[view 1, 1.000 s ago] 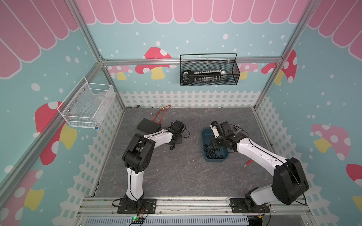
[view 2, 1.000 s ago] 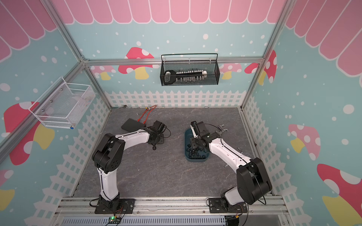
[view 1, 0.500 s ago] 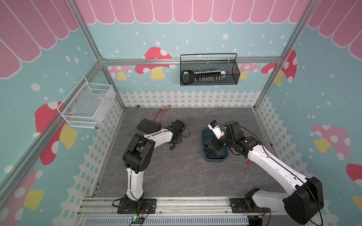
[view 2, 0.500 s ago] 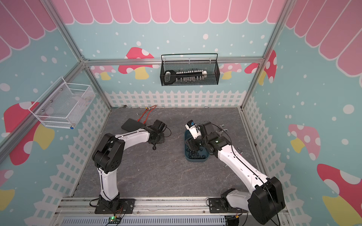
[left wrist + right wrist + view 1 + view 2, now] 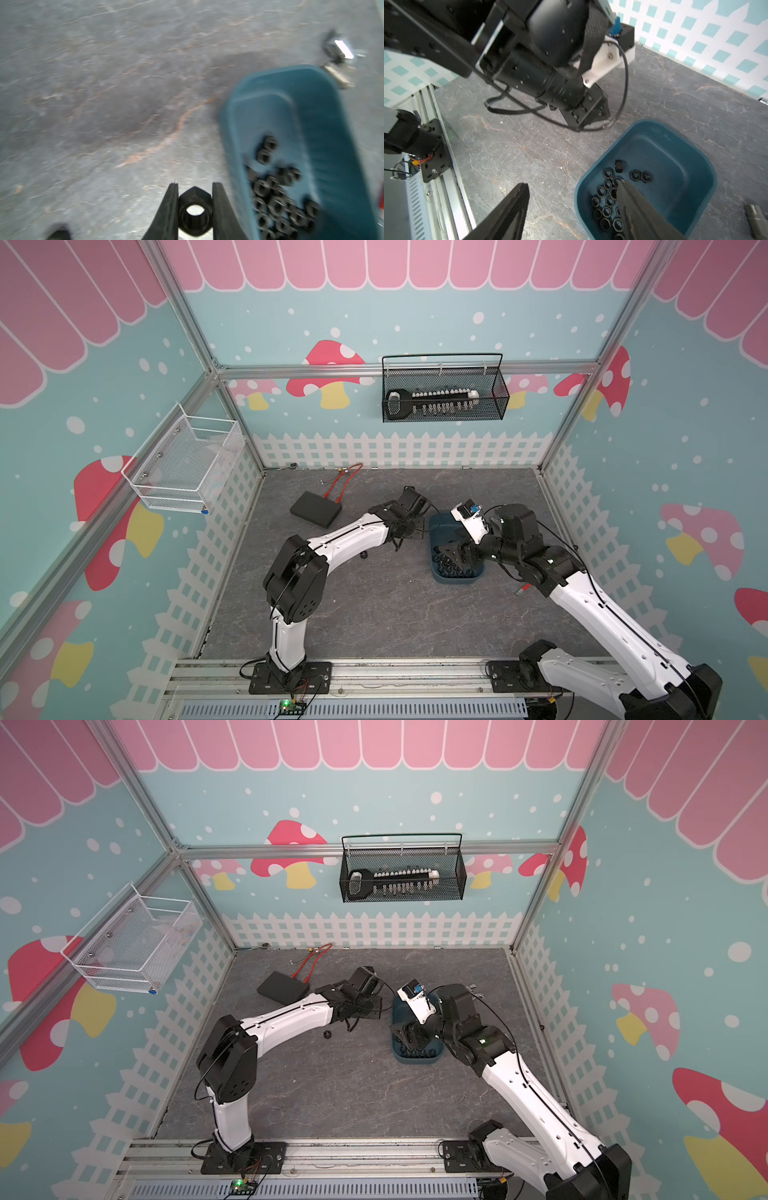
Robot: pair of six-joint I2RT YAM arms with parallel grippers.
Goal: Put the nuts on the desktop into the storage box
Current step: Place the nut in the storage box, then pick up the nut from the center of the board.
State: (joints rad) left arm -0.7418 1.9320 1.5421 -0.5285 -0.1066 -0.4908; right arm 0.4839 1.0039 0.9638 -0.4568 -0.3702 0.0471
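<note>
Nearest the rail, the two arm bases sit on the aluminium track; bare dark grey worktop [image 5: 374, 614] lies in front of them.

Right pincer [image 5: 571, 209]: fingers well apart, nothing between them. In the right wrist view one finger [image 5: 510, 209] stands over bare worktop, the other [image 5: 639, 212] over the near end of the storage box [image 5: 691, 158]. In both top views this pincer hangs above the box's near half.

Storage box: teal, rounded corners, low walls, on the worktop right of centre [image 5: 436, 526]; long axis runs from near to far. The nuts in the box [image 5: 607, 199] are clustered at its near end, most lying flat with holes up; one nut [image 5: 619, 165] stands on edge. The far half of the box floor is bare.

One loose nut [image 5: 327, 1033] lies on the worktop, just beside the left forearm, well apart from the box.

Left pincer [image 5: 195, 207]: clamped on a held nut [image 5: 195, 209], one finger [image 5: 169, 209] on each of two opposite flats, hole axis pointing toward the wrist camera, a corner pointing out past the fingertips. The wrist view is blurred. In both top views this pincer [image 5: 409, 526] sits just left of the box's far half, beside it rather than over it.

Farther back: a flat black box [image 5: 316, 509] with a red cable [image 5: 345, 481], then the white fence wall. A silver fitting [image 5: 757, 218] lies beside the box.
</note>
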